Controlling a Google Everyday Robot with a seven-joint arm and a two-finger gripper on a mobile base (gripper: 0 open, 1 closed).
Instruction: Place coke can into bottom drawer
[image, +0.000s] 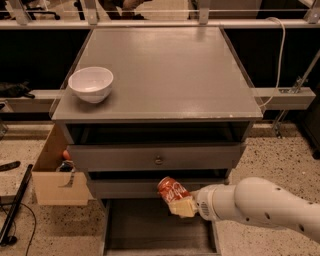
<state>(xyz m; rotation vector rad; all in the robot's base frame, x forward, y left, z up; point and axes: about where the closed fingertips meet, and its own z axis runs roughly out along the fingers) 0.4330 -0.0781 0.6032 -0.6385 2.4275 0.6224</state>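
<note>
My white arm (270, 205) reaches in from the lower right, low in front of the grey cabinet. My jaws are clamped on the coke can (171, 190), gripping its lower end. The can is tilted, its long axis running from the jaws up and to the left. It hangs in front of the middle drawer (125, 188), above the open bottom drawer (145, 231), whose dark floor lies directly beneath. I judge the coming move to be straight down. A white bowl (91, 83) sits on the bench (170, 65) above.

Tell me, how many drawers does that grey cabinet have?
3: top drawer under the tabletop, middle drawer below it, bottom drawer lowest, pulled open. The gripper holds the coke can just above it.
</note>
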